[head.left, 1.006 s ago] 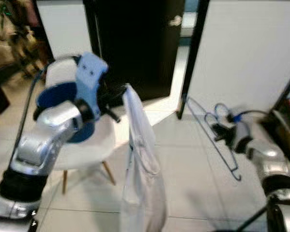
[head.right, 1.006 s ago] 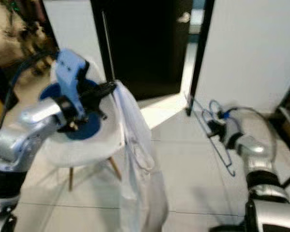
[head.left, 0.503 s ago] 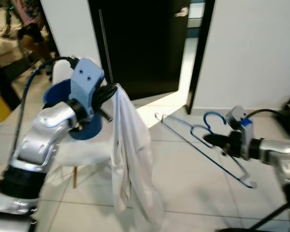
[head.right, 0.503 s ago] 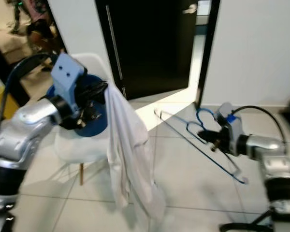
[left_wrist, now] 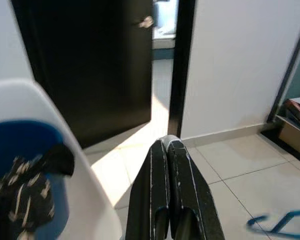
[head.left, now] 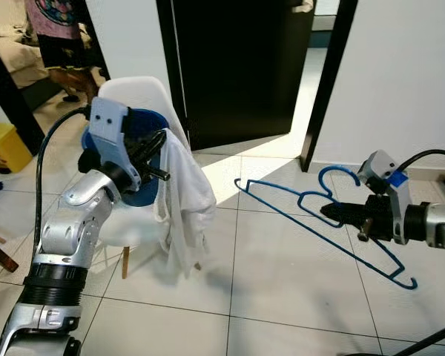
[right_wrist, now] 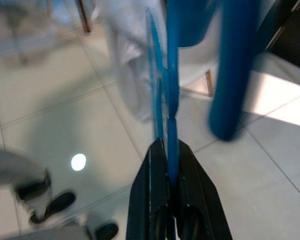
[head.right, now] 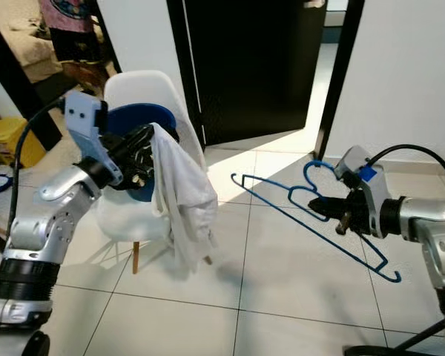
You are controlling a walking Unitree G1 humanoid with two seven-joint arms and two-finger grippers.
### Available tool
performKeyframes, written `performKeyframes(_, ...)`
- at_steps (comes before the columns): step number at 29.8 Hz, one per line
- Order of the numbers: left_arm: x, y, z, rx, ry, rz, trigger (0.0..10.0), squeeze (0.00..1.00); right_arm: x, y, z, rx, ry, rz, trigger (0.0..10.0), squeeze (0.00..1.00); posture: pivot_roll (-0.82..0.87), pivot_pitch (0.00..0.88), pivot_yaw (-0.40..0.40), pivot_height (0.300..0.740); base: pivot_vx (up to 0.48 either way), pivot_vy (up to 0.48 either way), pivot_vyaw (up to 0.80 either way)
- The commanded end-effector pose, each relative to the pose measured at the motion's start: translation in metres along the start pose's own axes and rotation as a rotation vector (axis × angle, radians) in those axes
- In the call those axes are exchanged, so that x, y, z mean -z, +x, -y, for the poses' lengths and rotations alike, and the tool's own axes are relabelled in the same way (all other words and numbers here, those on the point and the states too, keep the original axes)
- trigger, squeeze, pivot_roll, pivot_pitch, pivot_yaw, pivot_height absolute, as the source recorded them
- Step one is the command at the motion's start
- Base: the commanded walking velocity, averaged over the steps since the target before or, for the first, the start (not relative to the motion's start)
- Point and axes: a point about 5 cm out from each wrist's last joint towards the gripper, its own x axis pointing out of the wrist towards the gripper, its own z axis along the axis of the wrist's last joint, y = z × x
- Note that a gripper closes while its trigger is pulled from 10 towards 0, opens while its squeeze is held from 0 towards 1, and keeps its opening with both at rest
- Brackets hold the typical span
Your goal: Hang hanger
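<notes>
Pinching the blue hanger (head.left: 322, 222), the right claw (head.left: 334, 215) appears clamped in the wrist view.

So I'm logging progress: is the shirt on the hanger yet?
No. The white shirt dangles from the left end effector; the right end effector holds the bare blue hanger.

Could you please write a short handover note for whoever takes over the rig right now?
Left gripper: shut on the white garment, held up beside the white chair; the cloth drapes down toward the chair seat.
Right gripper: shut on the blue hanger near its hook, held out over the tiled floor, apart from the garment.
Done: both items are picked up.
Left: the garment is not yet on the hanger, and the hanger is not yet hung. A person stands behind the chair.
</notes>
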Motion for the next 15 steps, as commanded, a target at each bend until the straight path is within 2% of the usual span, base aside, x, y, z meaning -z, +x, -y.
performKeyframes(1, -0.003, 0.001, -0.007, -0.026, -0.009, 0.021, 10.0, 0.00, -0.002, 0.000, -0.007, -0.045, -0.010, -0.023, 10.0, 0.00, -0.12, 0.000, 0.036, 0.740, 0.000, 0.000, 0.00)
performKeyframes(3, 0.000, 0.004, -0.016, -0.095, -0.010, -0.015, 10.0, 0.00, 0.000, -0.001, -0.022, -0.121, -0.030, -0.086, 10.0, 0.00, -0.12, 0.000, 0.035, 0.740, 0.000, 0.000, 0.00)
performKeyframes(5, 0.000, 0.005, -0.018, -0.119, -0.007, -0.028, 10.0, 0.00, 0.000, -0.002, -0.027, -0.145, -0.033, -0.104, 10.0, 0.00, -0.12, 0.000, 0.036, 0.740, 0.000, 0.000, 0.00)
performKeyframes(7, 0.007, 0.007, -0.026, -0.241, -0.045, -0.091, 10.0, 0.00, -0.005, 0.001, -0.040, -0.199, -0.037, -0.113, 10.0, 0.00, -0.12, 0.000, 0.035, 0.740, 0.000, 0.000, 0.00)
performKeyframes(8, 0.007, 0.007, -0.026, -0.241, -0.045, -0.091, 10.0, 0.00, -0.005, 0.001, -0.040, -0.199, -0.037, -0.113, 10.0, 0.00, -0.12, 0.000, 0.035, 0.740, 0.000, 0.000, 0.00)
performKeyframes(9, 0.011, 0.008, -0.029, -0.292, -0.070, -0.120, 10.0, 0.00, -0.007, 0.003, -0.045, -0.211, -0.040, -0.115, 10.0, 0.00, -0.12, 0.000, 0.035, 0.740, 0.000, 0.000, 0.00)
performKeyframes(11, 0.011, 0.008, -0.029, -0.292, -0.070, -0.120, 10.0, 0.00, -0.007, 0.003, -0.045, -0.211, -0.040, -0.115, 10.0, 0.00, -0.12, 0.000, 0.035, 0.740, 0.000, 0.000, 0.00)
performKeyframes(12, 0.016, 0.009, -0.031, -0.336, -0.119, -0.156, 10.0, 0.00, -0.010, 0.005, -0.050, -0.220, -0.039, -0.115, 10.0, 0.00, -0.12, 0.000, 0.036, 0.740, 0.000, 0.000, 0.00)
performKeyframes(13, 0.016, 0.009, -0.031, -0.336, -0.119, -0.156, 10.0, 0.00, -0.010, 0.005, -0.050, -0.220, -0.039, -0.115, 10.0, 0.00, -0.12, 0.000, 0.036, 0.740, 0.000, 0.000, 0.00)
performKeyframes(15, 0.029, 0.012, -0.033, -0.396, -0.218, -0.267, 10.0, 0.00, -0.019, 0.014, -0.059, -0.233, -0.047, -0.088, 10.0, 0.00, -0.12, 0.000, 0.038, 0.740, 0.000, 0.000, 0.00)
